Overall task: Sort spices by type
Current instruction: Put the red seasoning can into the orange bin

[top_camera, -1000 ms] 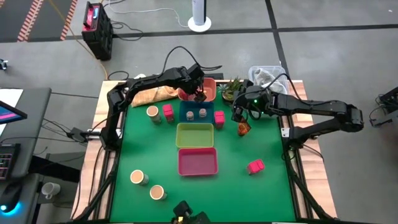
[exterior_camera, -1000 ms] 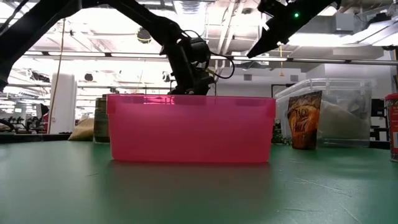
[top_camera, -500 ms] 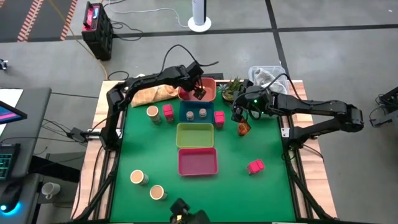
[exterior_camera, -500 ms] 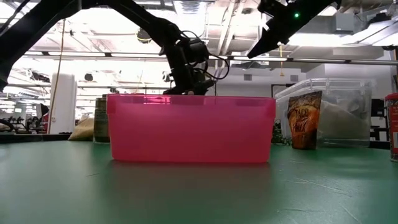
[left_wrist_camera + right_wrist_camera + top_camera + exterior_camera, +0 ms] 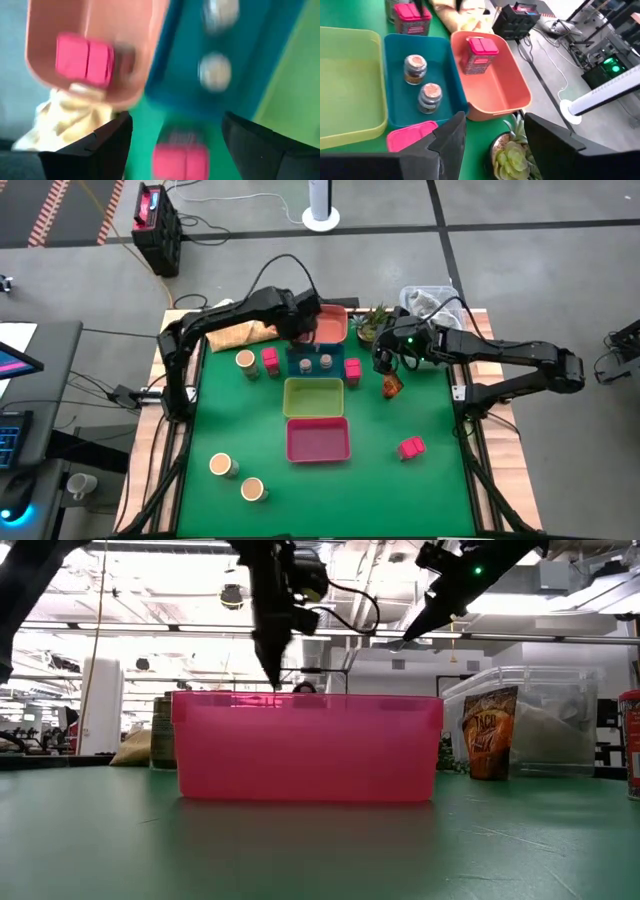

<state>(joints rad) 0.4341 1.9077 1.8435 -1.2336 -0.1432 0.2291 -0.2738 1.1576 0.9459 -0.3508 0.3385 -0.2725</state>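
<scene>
Resting in the smooth salmon tray (image 5: 505, 90), one pink-red cube (image 5: 479, 54).

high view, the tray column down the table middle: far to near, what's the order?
orange tray → teal tray → yellow-green tray → pink tray

The table (image 5: 420, 490) is covered in matt green felt-like cloth, with bare pale wood showing along its side edges. The four trays look like smooth moulded plastic: the pink tray (image 5: 308, 748) is slightly translucent with a soft sheen, while the orange tray (image 5: 496, 84), teal tray (image 5: 395, 85) and yellow-green tray (image 5: 347, 82) are opaque and satin. The grey shaker jars (image 5: 415, 69) have clear glossy bodies and dull metallic tops. The orange-brown packet (image 5: 491, 734) is crinkly glossy foil. The pink-red cube (image 5: 478, 55) has a smooth matt lid.
</scene>
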